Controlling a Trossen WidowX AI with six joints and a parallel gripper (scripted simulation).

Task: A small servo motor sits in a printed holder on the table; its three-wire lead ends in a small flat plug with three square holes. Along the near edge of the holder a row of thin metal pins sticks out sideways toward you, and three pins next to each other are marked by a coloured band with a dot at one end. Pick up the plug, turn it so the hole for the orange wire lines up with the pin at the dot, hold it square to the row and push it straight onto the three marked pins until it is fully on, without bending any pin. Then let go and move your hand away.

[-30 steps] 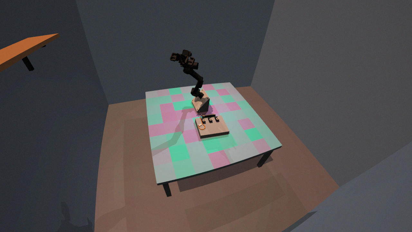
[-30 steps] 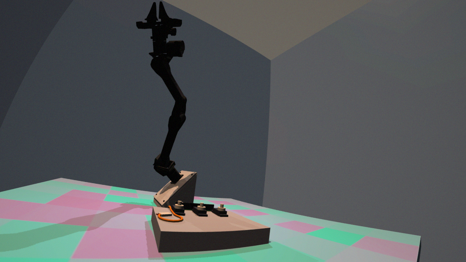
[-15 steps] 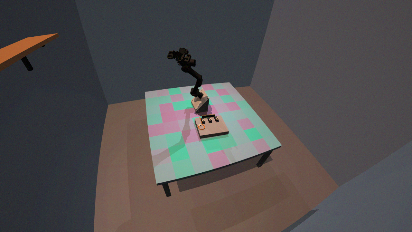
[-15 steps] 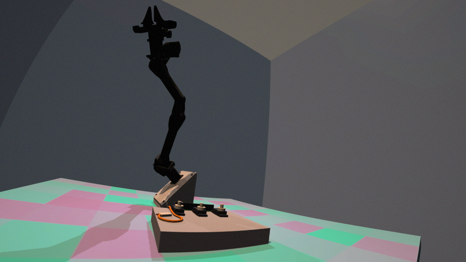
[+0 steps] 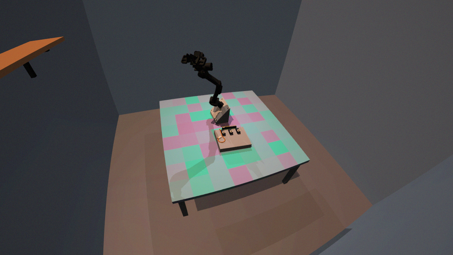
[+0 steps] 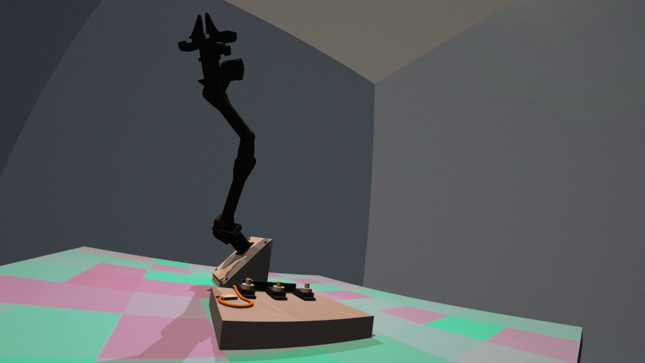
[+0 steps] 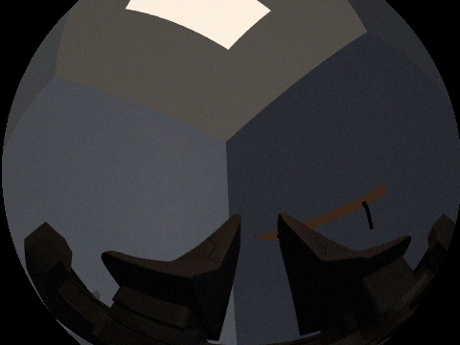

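My gripper [image 6: 203,14] [image 7: 259,219] is raised high above the table, pointing up. Its fingers are partly apart with nothing between them. The small pale plug [image 5: 219,137] [image 6: 229,297] lies on the left part of the top of the pale holder block [image 5: 235,142] [image 6: 293,311]. The orange lead [image 6: 243,305] loops on the block beside the plug. Three dark parts with pale round tops stand along the block, the middle one [image 5: 231,131] [image 6: 278,291] among them. Behind them is a dark strip [image 5: 229,127] with tiny golden pins. The plug's holes and the coloured band cannot be made out.
The arm's pale wedge-shaped base [image 5: 223,114] [image 6: 252,266] stands just behind the holder on the chequered table [image 5: 218,174] [image 6: 58,324]. An orange shelf [image 5: 28,52] [image 7: 345,209] is on the left wall in the top view. The wrist view shows only walls, ceiling and this shelf beyond the fingers.
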